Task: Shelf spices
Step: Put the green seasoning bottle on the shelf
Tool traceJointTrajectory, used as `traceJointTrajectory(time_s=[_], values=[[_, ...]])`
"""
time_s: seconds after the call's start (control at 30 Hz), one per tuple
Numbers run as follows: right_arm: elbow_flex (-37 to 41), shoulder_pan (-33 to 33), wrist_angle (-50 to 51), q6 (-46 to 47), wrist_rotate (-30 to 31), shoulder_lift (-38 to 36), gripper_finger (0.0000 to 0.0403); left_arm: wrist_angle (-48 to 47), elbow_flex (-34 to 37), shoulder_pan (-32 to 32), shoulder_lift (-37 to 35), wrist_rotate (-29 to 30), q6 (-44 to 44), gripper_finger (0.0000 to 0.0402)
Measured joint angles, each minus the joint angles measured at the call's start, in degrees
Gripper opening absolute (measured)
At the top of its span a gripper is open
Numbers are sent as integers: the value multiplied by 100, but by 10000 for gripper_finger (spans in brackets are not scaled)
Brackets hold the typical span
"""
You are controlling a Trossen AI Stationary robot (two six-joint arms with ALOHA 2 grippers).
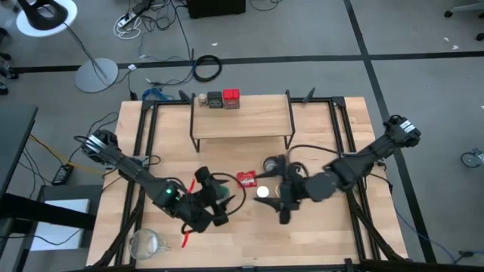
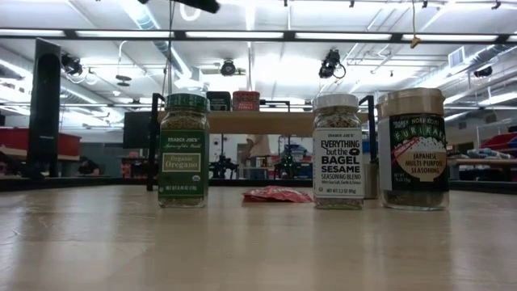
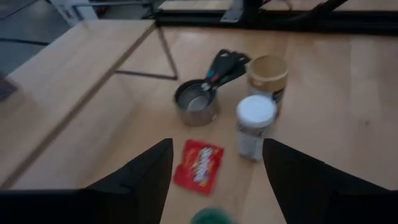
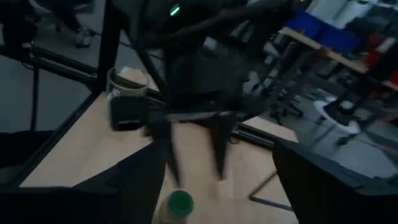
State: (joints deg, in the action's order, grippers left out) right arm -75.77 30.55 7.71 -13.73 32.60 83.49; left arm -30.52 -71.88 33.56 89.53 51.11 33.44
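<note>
1. Looking straight down in the high view, a light wooden worktop (image 1: 318,234) fills the centre of the frame, with two dark robot arms reaching in from the left and right edges.
2. At upper centre stands the shelf (image 1: 240,118), a narrow wooden riser on thin black legs. At its upper left edge sit a small pale-topped jar (image 1: 203,98), a dark square tin (image 1: 215,99) and a red tin (image 1: 231,97), side by side.
3. The left gripper (image 1: 219,198) is at lower centre-left, above a green-capped jar; its fingers (image 3: 140,180) are spread wide and hold nothing.
4. The right gripper (image 1: 286,198) is at lower centre-right, beside the white-capped jar (image 1: 262,192); its fingers (image 4: 134,180) stand wide apart, holding nothing.
5. A flat red packet (image 1: 246,179) lies on the worktop between the two grippers.
6. In the low view, an oregano jar (image 2: 183,149) with a green cap stands left of centre. A bagel sesame seasoning jar (image 2: 338,151) stands right of centre, and a wider Japanese seasoning jar (image 2: 413,149) stands just to its right.
7. In the left wrist view, metal measuring cups (image 3: 198,102) with black handles sit near the tan-lidded jar.
8. An upright clear glass (image 1: 149,243) stands at the lower left of the high view.
</note>
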Motion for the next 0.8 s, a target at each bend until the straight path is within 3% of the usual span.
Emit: traceJointTrajectory(time_s=[0.2,0.33,0.67,0.8], values=[[-4,-572,-694,14,-1127,830,327,-1632,-7,238,-527,84,1024,253],[0,-795,-755,350,-1230,1294,343,-2383,-7,701,-708,904,1689,253],[0,-1309,-781,1449,-2063,1958,353,-4673,-7,1321,-911,1350,3894,253],[-4,-1423,-767,1815,-2260,2109,353,-5081,-7,1557,-911,1418,4529,253]])
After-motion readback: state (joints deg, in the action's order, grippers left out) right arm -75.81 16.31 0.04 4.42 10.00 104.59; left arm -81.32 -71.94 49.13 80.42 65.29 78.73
